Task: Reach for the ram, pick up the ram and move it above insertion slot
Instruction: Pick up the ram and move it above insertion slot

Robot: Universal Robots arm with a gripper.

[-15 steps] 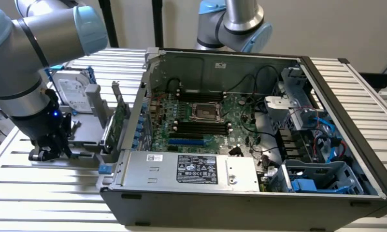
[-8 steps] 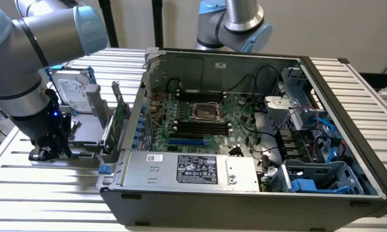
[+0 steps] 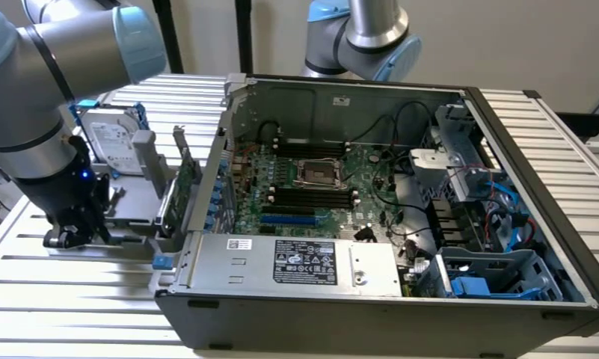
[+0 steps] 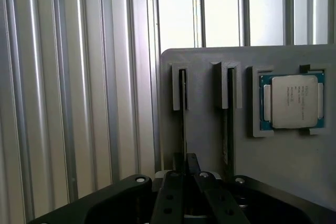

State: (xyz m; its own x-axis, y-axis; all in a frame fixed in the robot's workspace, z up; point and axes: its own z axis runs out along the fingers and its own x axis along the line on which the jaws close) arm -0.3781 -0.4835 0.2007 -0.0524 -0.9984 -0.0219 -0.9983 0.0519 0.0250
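The ram (image 4: pixel 182 103) stands on edge in a groove of a grey holder plate (image 4: pixel 205 135), seen as a thin dark strip. My gripper (image 4: pixel 186 160) is at the strip's near end, its two black fingers (image 4: pixel 177 162) pressed close on either side of it. In the exterior view the gripper (image 3: pixel 75 233) is low over the holder at that view's left, outside the computer case. The black memory slots (image 3: pixel 309 197) lie in parallel rows beside the processor socket (image 3: pixel 317 174) on the motherboard, well away from the gripper.
A second stick (image 4: pixel 229 114) stands in the neighbouring groove, with a processor chip (image 4: pixel 293 100) in a recess beyond. A hard drive (image 3: pixel 114 138) stands at the holder's far end and a tall green card (image 3: pixel 185 187) beside the case wall (image 3: pixel 212 187). A bright blue slot (image 3: pixel 289 221), cables and a power supply (image 3: pixel 299 263) fill the case.
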